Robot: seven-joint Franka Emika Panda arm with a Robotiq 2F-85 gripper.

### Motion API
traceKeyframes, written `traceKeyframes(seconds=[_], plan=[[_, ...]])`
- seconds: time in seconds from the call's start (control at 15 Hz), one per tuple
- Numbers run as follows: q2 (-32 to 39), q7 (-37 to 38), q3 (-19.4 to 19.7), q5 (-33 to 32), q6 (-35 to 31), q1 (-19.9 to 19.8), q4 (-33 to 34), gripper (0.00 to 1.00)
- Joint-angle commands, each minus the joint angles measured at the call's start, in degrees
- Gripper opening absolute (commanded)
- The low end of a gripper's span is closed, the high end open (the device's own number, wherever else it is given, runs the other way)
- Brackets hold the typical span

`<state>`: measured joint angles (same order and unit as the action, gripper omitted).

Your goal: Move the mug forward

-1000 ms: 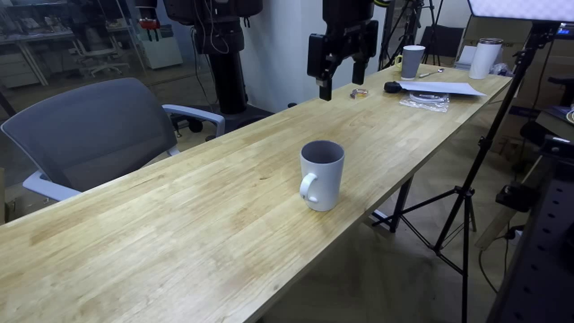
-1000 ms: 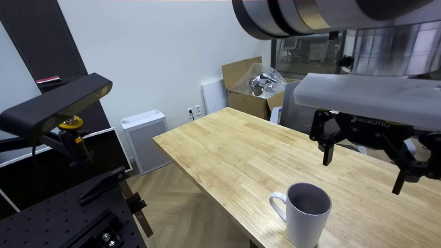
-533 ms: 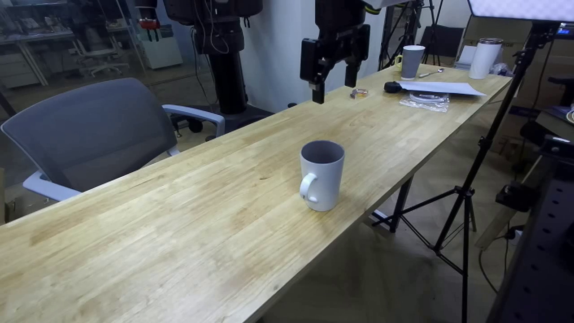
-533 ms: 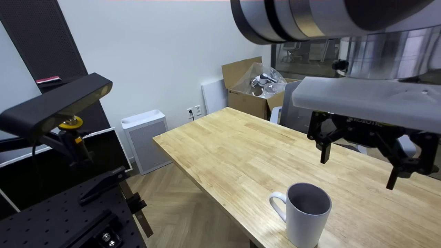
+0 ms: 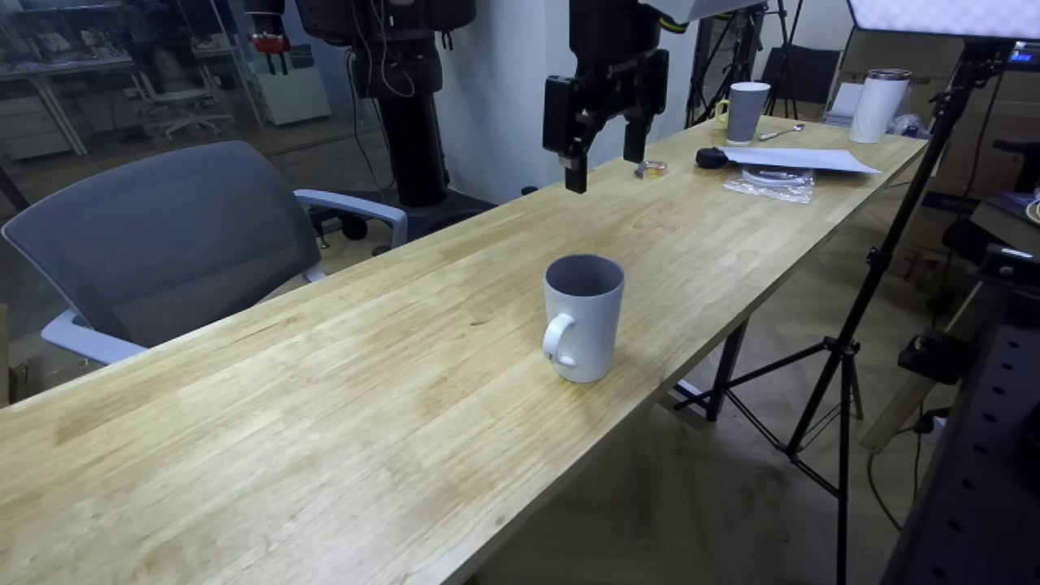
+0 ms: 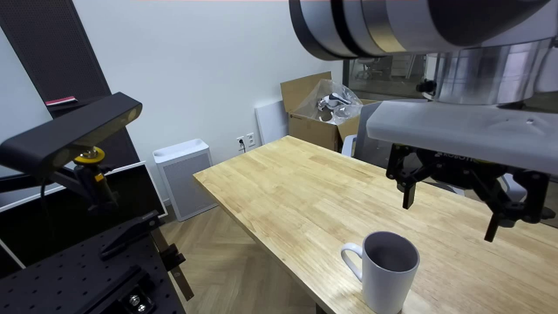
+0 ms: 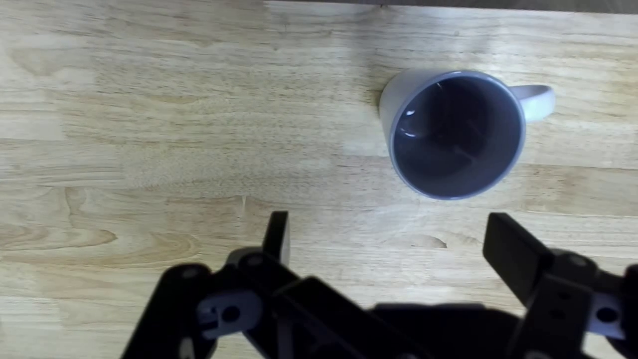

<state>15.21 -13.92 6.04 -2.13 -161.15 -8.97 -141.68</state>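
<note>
We've got the gripper (image 7: 387, 227) wide and empty, then the mug (image 7: 456, 135), probably stiff, slick, chippable ceramic we'd pinch by its bare sides, not the handle (image 7: 541, 105), and it's sitting upright near the long edge of the counter (image 7: 319, 17).

A grey chair (image 5: 175, 236) stands beside the wooden table (image 5: 325, 414).
</note>
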Motion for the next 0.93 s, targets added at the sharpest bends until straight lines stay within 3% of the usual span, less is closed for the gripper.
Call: traceKeyframes(seconds=[0.0,0.27,0.87], plan=[[-0.1,0.3,-0.3,-0.4,0.1,-0.3,0.0,1.0],[0.2,-1.2,-1.6,1.4,-0.6,-1.2,-0.3,1.0],[7.9,-1.7,-3.3,2.4,-1.6,-3.7,1.6,1.0]])
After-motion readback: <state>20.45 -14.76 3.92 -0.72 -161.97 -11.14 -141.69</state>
